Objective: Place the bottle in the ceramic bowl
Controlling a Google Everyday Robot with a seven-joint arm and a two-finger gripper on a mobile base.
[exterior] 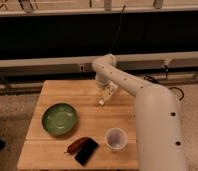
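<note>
Although nothing rests in it yet, the ceramic bowl (59,119) sits near the left edge of the wooden table (62,89), a wide shallow target that should take a dropped item without much aiming. Toward the front edge lie a dark phone-like slab (86,151) and a reddish-brown item (76,145) touching it, then 1 white cup (116,138) nearer the front right. The bottle (102,102) lies toward the back right part of the table, just under the gripper (107,94), whose fingers stand apart and appear not clamped on it. It looks light, stiff plastic, smooth and likely to roll or slip, so a hold across the middle of its slim body seems safest, not the narrow cap.
</note>
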